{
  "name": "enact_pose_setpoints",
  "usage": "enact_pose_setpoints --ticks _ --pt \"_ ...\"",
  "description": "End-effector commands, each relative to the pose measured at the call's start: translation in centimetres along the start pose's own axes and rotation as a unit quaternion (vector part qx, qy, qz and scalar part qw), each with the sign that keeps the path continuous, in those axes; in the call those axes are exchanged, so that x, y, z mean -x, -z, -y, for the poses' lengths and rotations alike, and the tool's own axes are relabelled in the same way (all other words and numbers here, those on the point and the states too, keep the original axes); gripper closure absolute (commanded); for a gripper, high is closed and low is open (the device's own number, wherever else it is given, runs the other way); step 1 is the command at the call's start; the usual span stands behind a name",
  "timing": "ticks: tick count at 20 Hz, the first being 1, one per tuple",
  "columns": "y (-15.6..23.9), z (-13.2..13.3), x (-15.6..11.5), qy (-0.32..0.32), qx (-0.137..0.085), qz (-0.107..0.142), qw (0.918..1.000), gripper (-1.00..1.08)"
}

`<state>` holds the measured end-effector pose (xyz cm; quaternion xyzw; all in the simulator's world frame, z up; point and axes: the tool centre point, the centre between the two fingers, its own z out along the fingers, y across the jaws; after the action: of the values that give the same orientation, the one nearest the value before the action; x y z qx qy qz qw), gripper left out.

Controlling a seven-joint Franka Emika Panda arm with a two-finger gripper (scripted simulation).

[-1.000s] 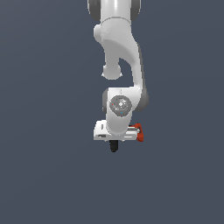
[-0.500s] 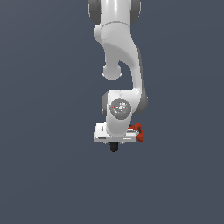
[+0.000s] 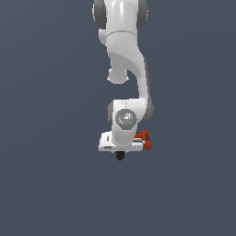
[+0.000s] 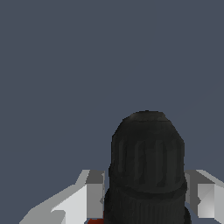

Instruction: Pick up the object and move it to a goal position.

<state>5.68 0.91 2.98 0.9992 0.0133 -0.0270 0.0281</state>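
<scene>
The red-orange drill [image 3: 144, 138] is between the open fingers of my white gripper [image 3: 120, 155]. In the exterior view only its red body shows at the hand's right side, and its black chuck tip [image 3: 120, 156] pokes out below the hand. In the wrist view the black chuck [image 4: 146, 166] fills the middle, with a white finger [image 4: 94, 194] close on each side of it and a sliver of red below. The gripper is open around the drill, which rests on the grey ground. The rest of the drill is hidden behind the hand.
The white arm [image 3: 126, 64] reaches down from the top of the exterior view. Plain dark grey ground [image 3: 46, 184] lies all around.
The arm and hand have moved down over the drill; the drill stays at the same place.
</scene>
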Motion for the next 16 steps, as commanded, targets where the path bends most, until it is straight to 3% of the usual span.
enact_pose_setpoints --ticks 1,16 --pt "-0.1 0.0 0.0 0.0 0.0 0.0 1.0 1.08" --pt "1.5 0.4 0.5 0.0 0.0 0.0 1.0 1.08"
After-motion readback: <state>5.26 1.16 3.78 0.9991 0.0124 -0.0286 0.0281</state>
